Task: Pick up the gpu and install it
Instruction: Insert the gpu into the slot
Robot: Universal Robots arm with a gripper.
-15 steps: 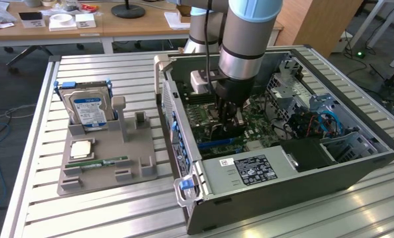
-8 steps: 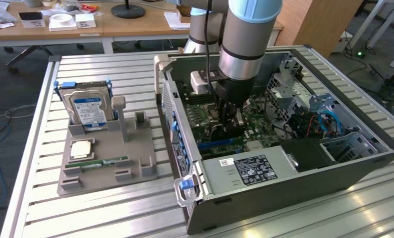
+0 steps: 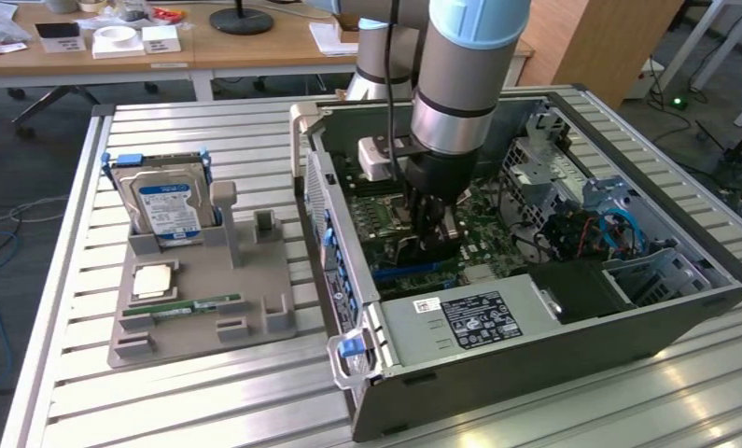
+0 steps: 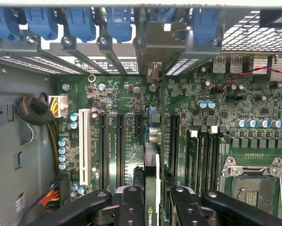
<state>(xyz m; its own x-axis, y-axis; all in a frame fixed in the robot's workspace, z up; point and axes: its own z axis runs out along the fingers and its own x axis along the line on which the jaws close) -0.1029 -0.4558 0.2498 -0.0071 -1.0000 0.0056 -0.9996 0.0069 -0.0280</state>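
Holder (image 3: 203,299) on counter (image 3: 196,411), exterior view's left: gpu bay vacated. Case (image 3: 533,308), right: gripper (image 4: 152,200) partly closed on gpu (image 4: 151,183), card edge-on over motherboard (image 4: 131,101) slots (insertion step in hand). Next call, by judgement: align with slot (image 4: 120,146), bracket to rear, then press straight down.

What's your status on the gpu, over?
Gripper down inside the computer case, jaws shut on the gpu. Card edge-on over the motherboard slots, bracket at the rear opening. Nothing blocking seen.

We see the gpu (image 4: 151,188) only edge-on, its lower end cut off at six o'clock between the fingers (image 4: 131,207); the exterior view shows part of it below the gripper.
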